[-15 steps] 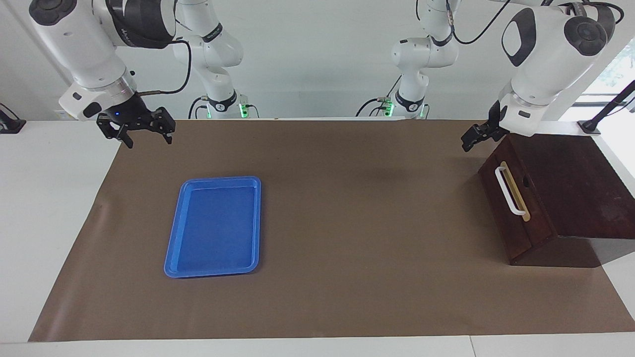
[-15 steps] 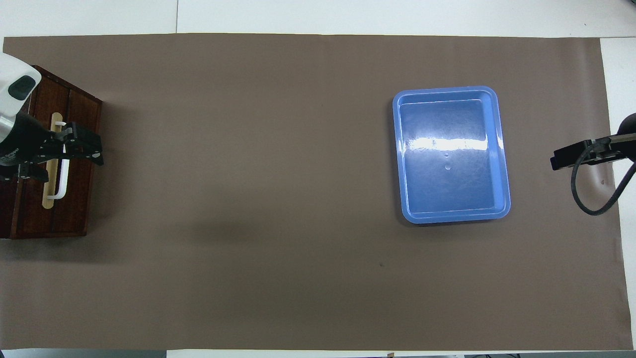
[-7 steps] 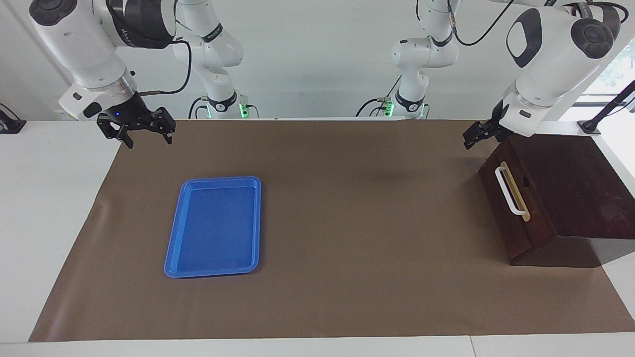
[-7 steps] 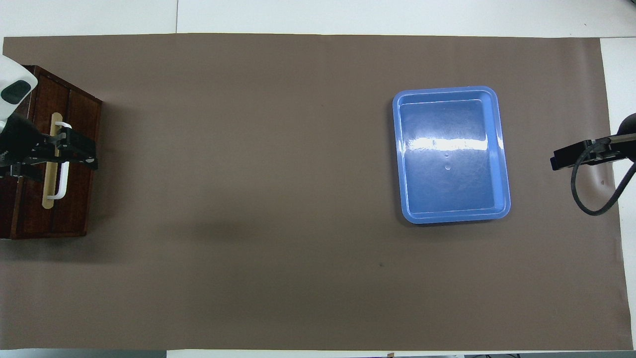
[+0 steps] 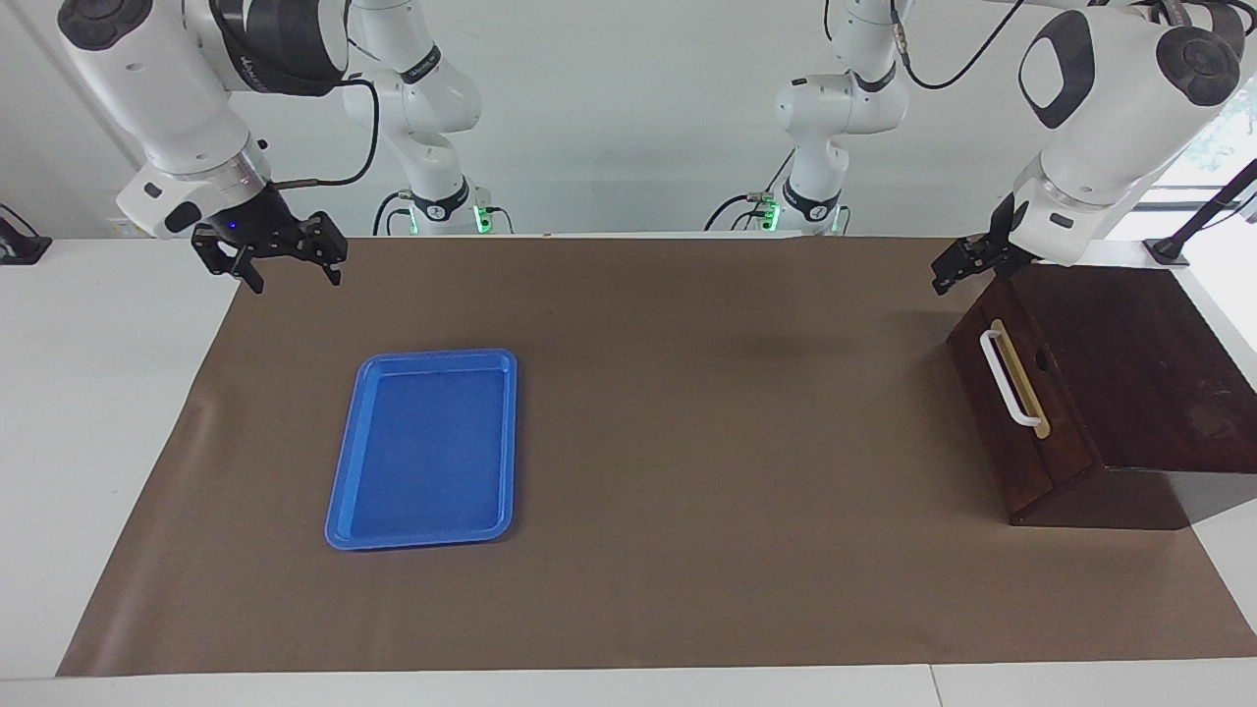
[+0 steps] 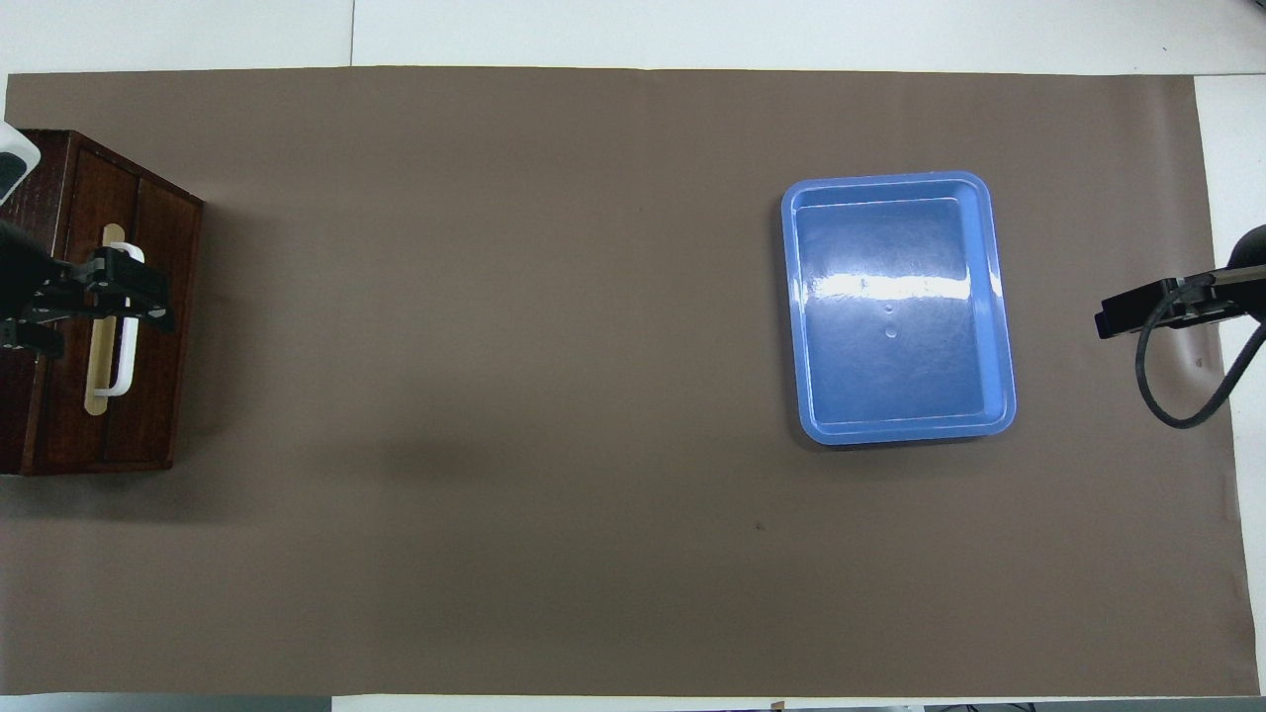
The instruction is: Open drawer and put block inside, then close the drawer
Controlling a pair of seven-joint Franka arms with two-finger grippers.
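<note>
**Drawer shut; both grippers in the air**

Facing view: The drawer point(image 5: 1021, 412) is sitting shut in its box point(image 5: 1139, 373) at the left arm's end of the table point(image 5: 108, 393), its front flush with the box face. The white handle point(image 5: 1008, 378) is lying along the tan strip and nothing is touching it. The left gripper point(image 5: 957, 265) is hanging in the air over the box's corner nearest the robots, clear of the handle; whether its fingers are parted or closed cannot be told from here. The right gripper point(image 5: 285, 263) is hanging at the right arm's end, over the edge of the brown mat point(image 5: 687, 491), with its two fingers spread apart and nothing between them. The blue tray point(image 5: 344, 491) is lying flat on the mat, farther from the robots than the right gripper. The block is not showing in this view.

Overhead view: The left gripper point(image 6: 124, 297) is covering the middle of the handle point(image 6: 126, 371), and its finger state cannot be told here either. The drawer point(image 6: 148, 326) is showing no gap. The right gripper point(image 6: 1152, 307) is entering at the mat's edge, well apart from the tray point(image 6: 999, 297). The block is not showing here.
</note>
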